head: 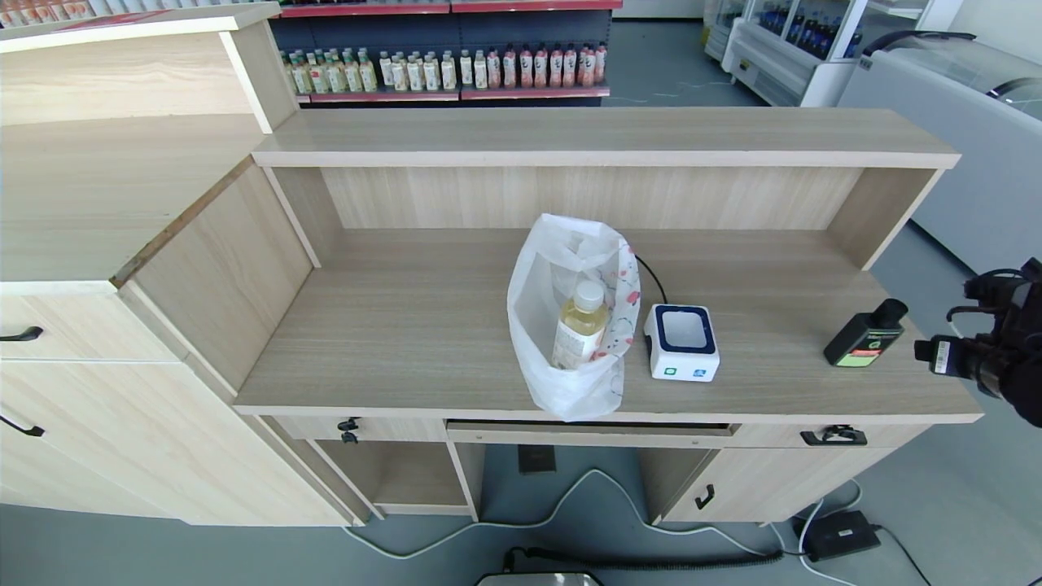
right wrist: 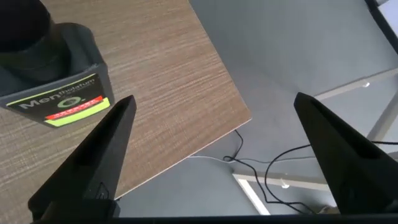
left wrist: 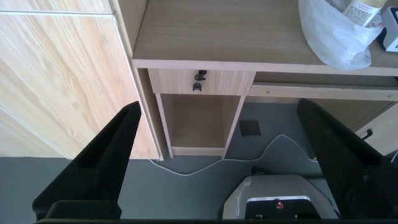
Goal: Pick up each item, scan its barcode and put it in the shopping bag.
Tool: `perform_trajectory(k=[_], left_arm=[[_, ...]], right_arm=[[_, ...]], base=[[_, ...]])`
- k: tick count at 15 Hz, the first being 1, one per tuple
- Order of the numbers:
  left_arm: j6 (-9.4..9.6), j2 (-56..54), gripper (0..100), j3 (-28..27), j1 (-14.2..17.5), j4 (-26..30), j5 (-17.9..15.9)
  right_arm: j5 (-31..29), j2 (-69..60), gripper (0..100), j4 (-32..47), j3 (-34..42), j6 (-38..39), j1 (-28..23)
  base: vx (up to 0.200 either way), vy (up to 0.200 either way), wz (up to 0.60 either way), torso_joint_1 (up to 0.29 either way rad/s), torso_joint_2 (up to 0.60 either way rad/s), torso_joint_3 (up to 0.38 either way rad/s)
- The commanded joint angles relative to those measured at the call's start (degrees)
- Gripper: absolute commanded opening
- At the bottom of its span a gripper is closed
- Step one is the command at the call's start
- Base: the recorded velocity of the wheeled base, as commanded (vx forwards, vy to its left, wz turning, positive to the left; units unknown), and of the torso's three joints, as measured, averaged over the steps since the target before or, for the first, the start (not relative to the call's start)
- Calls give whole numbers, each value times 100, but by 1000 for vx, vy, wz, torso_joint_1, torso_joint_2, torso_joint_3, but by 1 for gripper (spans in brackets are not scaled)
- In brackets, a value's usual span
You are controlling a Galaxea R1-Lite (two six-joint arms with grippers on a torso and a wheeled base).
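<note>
**Head view.** The dark bottle (head: pixel 864 334), black with a round black cap and a green-and-red label, sits near the right end of the counter (head: pixel 407 342), well apart from the white scanner (head: pixel 682 342). It seems to stand upright. Just left of the scanner, the white shopping bag (head: pixel 533 309) stands open with a pale capped bottle (head: pixel 580 325) inside. I judge the dark bottle to be a stiff, fairly light plastic flask with smooth, somewhat slippery faces. I would take it across the flat body below the shoulder, not by the cap, which leaves the label side free for scanning.

**Left wrist view.** The left gripper (left wrist: pixel 217 155) hangs in front of the counter, higher than its top. Its fingers are wide apart and hold nothing.

**Right wrist view.** The right gripper (right wrist: pixel 211 149) hovers over the counter's right corner, fingers spread and empty. The dark bottle is just beyond one fingertip, not between the two.
</note>
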Motion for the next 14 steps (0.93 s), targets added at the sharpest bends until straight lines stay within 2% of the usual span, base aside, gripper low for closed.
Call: perform_trajectory(k=[1,14], left_arm=[[-1,2,100,-4,-1,-2,0],[-1,2,100,-4,-1,7,0]], right_arm=[[-2,125,100,-33,-4,-4,109],[-2,705,100,-569,-303,-31,487]], base=[[0,0,0,0,0,0],[0,0,0,0,0,0]])
